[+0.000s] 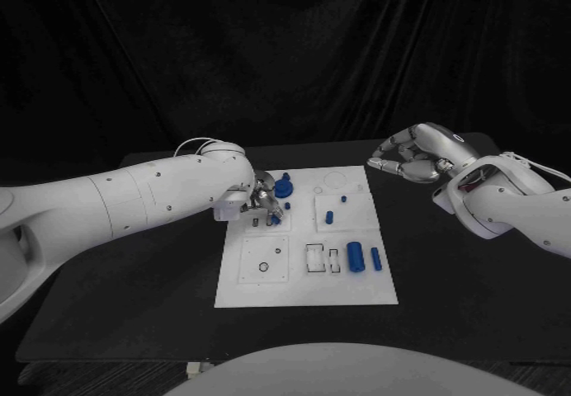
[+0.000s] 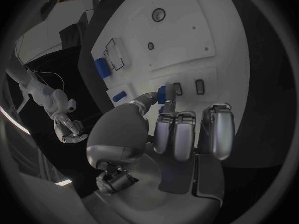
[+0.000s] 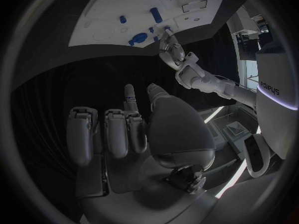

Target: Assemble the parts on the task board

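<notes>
Pinching a small blue part [image 2: 162, 93] between thumb and a finger, the left hand [image 1: 256, 202] sits over the upper left of the task board [image 1: 369, 289], fitting it I'd guess. The right hand [image 1: 411, 157] hangs off the board's upper right corner, fingers curled in, holding nothing. Loose parts [image 1: 356, 256] still lie lower right, so plenty left. No readable writing on the board.

The left hand [image 1: 260, 203] hides part of the small blue part [image 2: 161, 93].
</notes>
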Robot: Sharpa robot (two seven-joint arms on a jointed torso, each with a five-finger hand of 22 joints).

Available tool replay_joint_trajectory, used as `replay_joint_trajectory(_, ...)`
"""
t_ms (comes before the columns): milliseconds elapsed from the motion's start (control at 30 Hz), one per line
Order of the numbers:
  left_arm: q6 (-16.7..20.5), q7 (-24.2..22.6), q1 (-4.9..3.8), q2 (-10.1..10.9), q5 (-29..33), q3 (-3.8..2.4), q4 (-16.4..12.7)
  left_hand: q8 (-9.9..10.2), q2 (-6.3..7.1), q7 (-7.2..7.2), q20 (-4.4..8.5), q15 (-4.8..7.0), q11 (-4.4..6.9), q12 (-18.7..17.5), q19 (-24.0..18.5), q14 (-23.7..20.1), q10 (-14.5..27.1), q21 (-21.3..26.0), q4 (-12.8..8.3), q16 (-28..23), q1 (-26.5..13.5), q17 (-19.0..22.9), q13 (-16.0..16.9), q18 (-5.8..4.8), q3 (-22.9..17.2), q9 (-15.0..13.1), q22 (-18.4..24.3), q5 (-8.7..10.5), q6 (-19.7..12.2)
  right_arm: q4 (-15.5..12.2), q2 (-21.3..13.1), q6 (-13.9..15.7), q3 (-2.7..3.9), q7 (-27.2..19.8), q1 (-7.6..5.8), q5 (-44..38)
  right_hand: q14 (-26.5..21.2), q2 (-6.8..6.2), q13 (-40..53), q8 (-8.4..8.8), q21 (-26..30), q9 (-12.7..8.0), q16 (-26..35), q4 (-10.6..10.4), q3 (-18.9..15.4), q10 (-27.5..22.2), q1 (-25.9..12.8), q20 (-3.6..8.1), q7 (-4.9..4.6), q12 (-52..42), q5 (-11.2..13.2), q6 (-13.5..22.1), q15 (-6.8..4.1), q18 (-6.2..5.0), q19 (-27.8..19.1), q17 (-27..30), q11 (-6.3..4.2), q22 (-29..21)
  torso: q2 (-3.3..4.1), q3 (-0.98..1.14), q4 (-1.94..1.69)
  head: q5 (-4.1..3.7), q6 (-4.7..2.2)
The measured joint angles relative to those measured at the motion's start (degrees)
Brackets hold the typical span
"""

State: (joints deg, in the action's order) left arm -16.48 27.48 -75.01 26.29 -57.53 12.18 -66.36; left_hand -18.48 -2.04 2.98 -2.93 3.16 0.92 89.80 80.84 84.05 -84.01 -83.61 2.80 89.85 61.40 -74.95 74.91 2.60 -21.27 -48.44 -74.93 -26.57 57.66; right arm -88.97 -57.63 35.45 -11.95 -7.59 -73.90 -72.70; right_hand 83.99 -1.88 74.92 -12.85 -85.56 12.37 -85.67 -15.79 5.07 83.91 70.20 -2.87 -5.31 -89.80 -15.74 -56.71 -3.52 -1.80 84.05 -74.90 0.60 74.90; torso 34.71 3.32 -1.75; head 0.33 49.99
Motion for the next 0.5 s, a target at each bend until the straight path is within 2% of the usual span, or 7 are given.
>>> replay_joint_trajectory(33, 0.10, 0.05, 0.00, 0.24, 0.00, 0.00, -0.27, -0.03, 0.40, 0.00, 0.16, 0.00, 0.00, 0.00, 0.16, 0.00, 0.00, 0.00, 0.00, 0.00, -0.41, 0.00, 0.00, 0.00, -0.74, -0.27, 0.00, -0.35, 0.00, 0.01, -0.01, -0.03, 0.00, 0.01, 0.00, 0.00, 0.00, 0.00, 0.00, 0.00, 0.00, 0.00, 0.00, 0.00, 0.00, 0.00, 0.00, 0.00, 0.00, 0.00, 0.00, 0.00, 0.00, 0.00, 0.00, 0.00, 0.00, 0.00, 0.00, -0.01, -0.01, 0.04, 0.00)
replay_joint_trajectory(167, 0.58, 0.46, 0.00, 1.32, 0.00, 0.00, -1.46, -0.03, 0.49, 0.01, 0.16, 0.22, 0.00, 0.00, 0.16, -0.22, 0.00, 0.00, 0.19, 0.00, -1.29, 0.00, 0.00, 0.00, -1.63, -0.97, 0.00, -0.95, 0.01, 0.06, 0.00, -0.14, 0.00, 0.07, 0.02, 0.00, 0.00, 0.02, 0.00, 0.00, 0.04, 0.00, 0.00, 0.00, 0.00, 0.00, 0.02, 0.00, 0.00, 0.00, -0.02, 0.00, 0.00, 0.00, 0.00, 0.00, 0.00, 0.02, -0.03, -0.01, -0.02, 0.14, 0.00)
replay_joint_trajectory(500, 2.22, 2.55, 0.00, 4.06, -0.01, 0.00, -3.85, -0.03, 0.56, -0.01, 0.14, 0.25, 0.00, 0.00, 0.58, -0.18, 0.00, 0.00, 0.37, 0.00, -2.38, 0.01, 0.00, -0.01, -2.58, -1.32, 0.01, -0.98, 0.42, 0.32, 0.19, -0.46, 0.00, 0.25, 0.09, 0.02, 0.00, 0.22, -0.01, 0.00, 0.22, -0.01, 0.22, 0.00, 0.00, 0.00, 0.22, 0.00, 0.00, 0.00, -0.22, 0.00, 0.00, 0.00, 0.00, 0.00, 0.00, 0.04, -0.07, 0.00, -0.02, 0.48, 0.00)
